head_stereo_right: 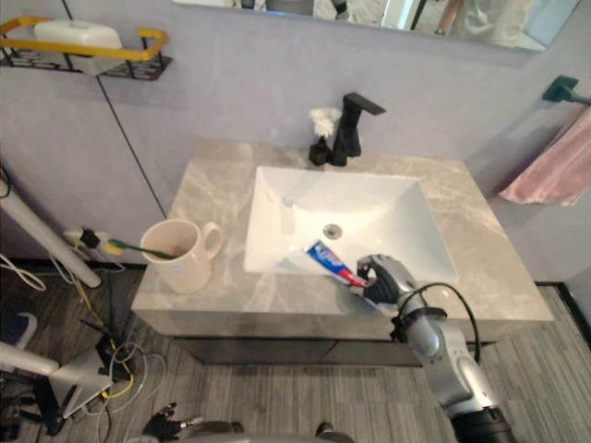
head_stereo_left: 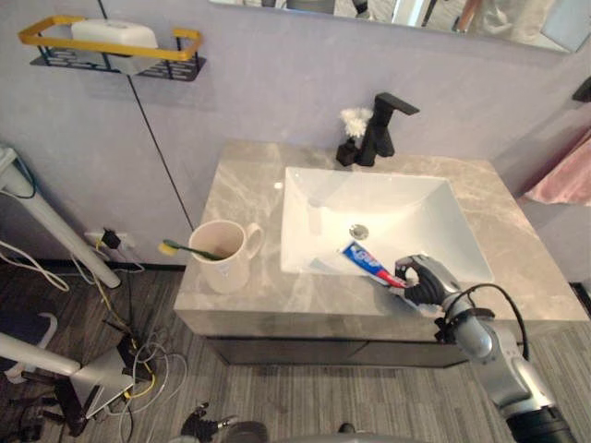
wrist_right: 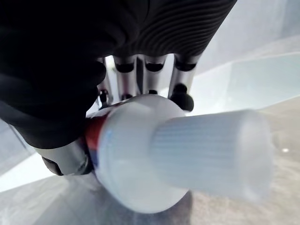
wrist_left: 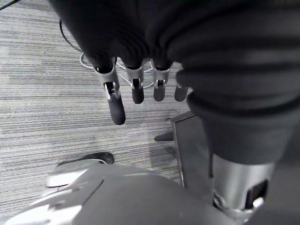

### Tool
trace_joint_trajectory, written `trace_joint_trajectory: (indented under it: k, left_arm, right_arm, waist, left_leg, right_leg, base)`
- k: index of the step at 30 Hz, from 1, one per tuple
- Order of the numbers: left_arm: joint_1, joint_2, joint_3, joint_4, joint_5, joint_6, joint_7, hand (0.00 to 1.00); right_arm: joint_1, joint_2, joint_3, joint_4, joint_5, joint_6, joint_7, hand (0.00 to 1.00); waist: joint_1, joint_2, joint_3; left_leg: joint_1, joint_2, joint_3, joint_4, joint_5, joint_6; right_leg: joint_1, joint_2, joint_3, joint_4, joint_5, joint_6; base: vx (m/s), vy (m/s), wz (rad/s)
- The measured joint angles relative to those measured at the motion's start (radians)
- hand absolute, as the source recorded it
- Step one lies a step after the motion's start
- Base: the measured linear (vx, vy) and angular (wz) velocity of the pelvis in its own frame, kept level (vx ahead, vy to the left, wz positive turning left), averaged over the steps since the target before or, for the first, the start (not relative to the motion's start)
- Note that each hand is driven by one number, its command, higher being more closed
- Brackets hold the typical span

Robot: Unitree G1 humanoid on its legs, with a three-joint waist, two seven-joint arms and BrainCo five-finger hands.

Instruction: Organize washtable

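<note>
My right hand (head_stereo_left: 423, 281) is curled round the cap end of the toothpaste tube (head_stereo_left: 363, 257) at the sink's (head_stereo_left: 388, 203) front rim. The tube's long axis slants from my palm back into the basin. The cup (head_stereo_left: 220, 255) stands on the bench (head_stereo_left: 242, 189) well left of the sink, so I judge the carry runs leftward. My left hand (wrist_left: 136, 89) hangs slack-fingered over the floor.

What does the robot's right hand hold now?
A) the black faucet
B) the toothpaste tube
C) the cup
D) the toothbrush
B: the right hand has its fingers curled round the cap end of the toothpaste tube at the front rim of the sink, while the toothbrush rests in the cup.
</note>
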Motion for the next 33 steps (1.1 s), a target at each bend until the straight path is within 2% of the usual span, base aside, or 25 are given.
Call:
trace_joint_trajectory:
  k: [10, 23, 28, 33]
  left_arm:
    - [0.001, 0.002, 0.001, 0.001, -0.019, 0.001, 0.000, 0.00]
    - [0.006, 0.001, 0.009, 0.001, -0.019, 0.000, 0.002, 0.00]
    - [0.010, 0.000, 0.011, 0.001, -0.021, 0.000, 0.006, 0.00]
    - [0.013, -0.003, 0.014, 0.001, -0.031, -0.001, 0.014, 0.00]
  right_arm:
    - [-0.006, -0.009, 0.004, 0.000, 0.035, 0.003, 0.016, 1.00]
    - [0.020, 0.009, 0.003, -0.009, 0.044, -0.005, -0.006, 1.00]
    - [0.052, 0.042, 0.002, -0.043, 0.044, -0.008, -0.042, 1.00]
    - [0.054, 0.083, -0.003, -0.054, 0.042, -0.022, -0.112, 1.00]
  waist:
    - [-0.001, -0.006, -0.001]
    - [-0.006, -0.008, -0.002]
    - [-0.008, -0.007, -0.003]
    - [-0.009, -0.004, -0.004]
  left_leg:
    - [0.005, 0.000, 0.000, -0.009, 0.000, 0.000]
    - [0.007, 0.000, -0.001, -0.011, 0.000, 0.000]
    - [0.007, 0.000, -0.001, -0.009, 0.000, 0.000]
    - [0.006, -0.001, -0.001, -0.007, 0.000, 0.000]
  right_leg:
    - [0.001, 0.000, 0.000, -0.001, 0.000, 0.000]
    - [0.003, 0.000, -0.002, -0.001, 0.000, 0.000]
    - [0.003, 0.000, -0.002, -0.001, 0.000, 0.000]
    - [0.003, 0.000, -0.002, -0.001, 0.001, -0.001]
  base:
    - [0.00, 0.000, 0.00]
    - [0.00, 0.000, 0.00]
    - [0.00, 0.000, 0.00]
    - [0.00, 0.000, 0.00]
